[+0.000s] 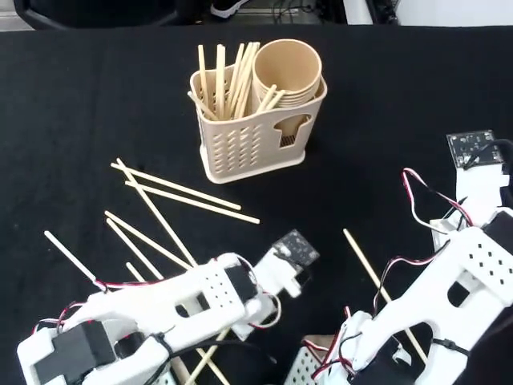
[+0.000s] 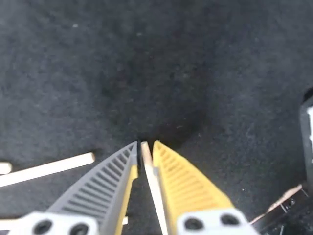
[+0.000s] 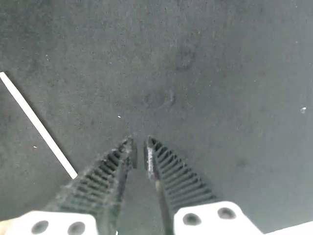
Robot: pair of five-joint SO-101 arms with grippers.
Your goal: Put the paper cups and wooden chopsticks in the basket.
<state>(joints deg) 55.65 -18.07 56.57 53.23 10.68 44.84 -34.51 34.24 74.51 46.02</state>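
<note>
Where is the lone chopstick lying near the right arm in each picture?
High view: the lone chopstick lies slanted beside the right arm.
Right wrist view: the chopstick slants beside the right gripper.
Left wrist view: a different chopstick, pinched by the left gripper.
Shared landmark: black table cover.

You have a black table [image 1: 80,96] with the basket [image 1: 248,144] standing at twelve o'clock. Loose chopsticks [image 1: 176,187] lie scattered toward eight o'clock, and a single chopstick [image 1: 361,257] lies at five o'clock.
</note>
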